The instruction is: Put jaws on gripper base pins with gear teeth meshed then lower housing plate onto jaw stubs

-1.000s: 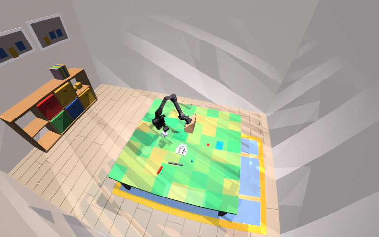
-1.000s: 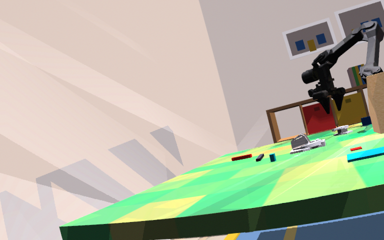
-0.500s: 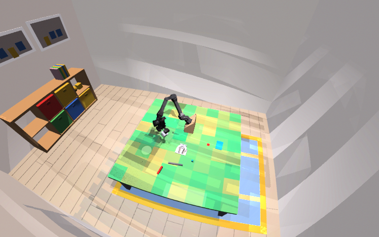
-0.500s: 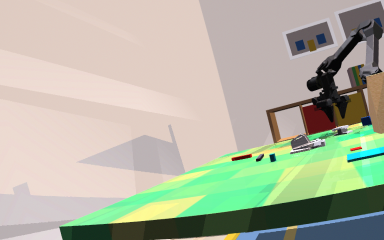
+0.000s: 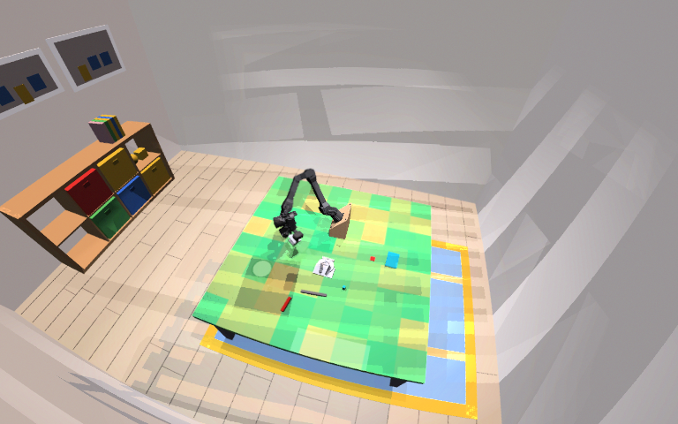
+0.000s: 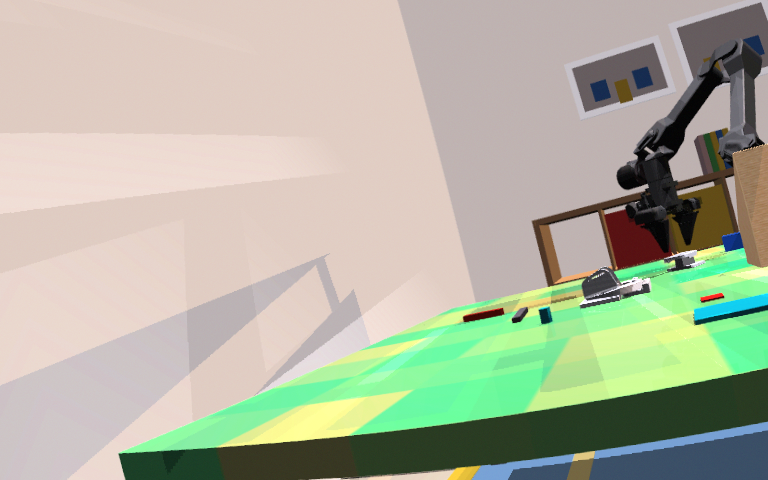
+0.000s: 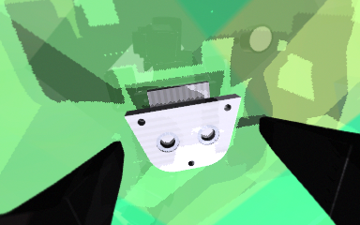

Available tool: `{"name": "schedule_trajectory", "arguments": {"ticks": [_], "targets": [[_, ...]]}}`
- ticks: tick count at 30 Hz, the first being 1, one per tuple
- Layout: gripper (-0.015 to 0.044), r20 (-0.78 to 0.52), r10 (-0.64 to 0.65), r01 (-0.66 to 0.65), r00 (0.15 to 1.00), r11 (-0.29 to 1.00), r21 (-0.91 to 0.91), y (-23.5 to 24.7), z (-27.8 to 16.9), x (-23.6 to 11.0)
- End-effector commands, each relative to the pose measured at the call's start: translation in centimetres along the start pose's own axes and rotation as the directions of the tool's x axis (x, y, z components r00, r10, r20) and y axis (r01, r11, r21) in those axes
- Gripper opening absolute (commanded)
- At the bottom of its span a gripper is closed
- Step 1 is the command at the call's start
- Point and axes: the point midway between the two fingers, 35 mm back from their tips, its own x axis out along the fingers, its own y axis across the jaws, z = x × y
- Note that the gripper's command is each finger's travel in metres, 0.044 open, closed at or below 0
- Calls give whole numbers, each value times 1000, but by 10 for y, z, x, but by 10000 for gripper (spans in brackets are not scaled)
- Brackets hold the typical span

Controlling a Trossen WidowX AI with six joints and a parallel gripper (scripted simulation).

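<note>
The housing plate (image 5: 294,240) (image 6: 681,258) (image 7: 189,154) is white, with two large round holes and three small ones; a grey ribbed part shows behind its straight edge in the wrist view. My gripper (image 6: 677,247) (image 7: 192,135) is open and empty above the plate, one finger on each side of it in the wrist view. The white gripper base (image 5: 318,272) (image 6: 600,302) lies apart from the plate, nearer the table's middle. Two grey jaws (image 5: 325,267) (image 6: 601,283) are on it side by side. Whether their teeth mesh is too small to tell.
A red bar (image 5: 285,304) (image 6: 483,315), a dark bar (image 5: 313,292) (image 6: 519,315) and a small teal piece (image 5: 343,287) (image 6: 545,315) lie beyond the base. A small red block (image 5: 372,258) (image 6: 711,297) lies near a flat blue block (image 5: 392,260) (image 6: 736,308). A wooden block (image 5: 340,229) (image 6: 753,209) stands by the arm's foot.
</note>
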Motion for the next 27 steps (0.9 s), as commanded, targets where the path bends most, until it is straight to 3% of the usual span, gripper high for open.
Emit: {"name": "schedule_trajectory", "arguments": {"ticks": [1,27], "targets": [[440,-3,4,-4,1000,1000,-8,2,-2,4],[440,-2,2,-2,1000,1000,-9,2,-2,34]]}}
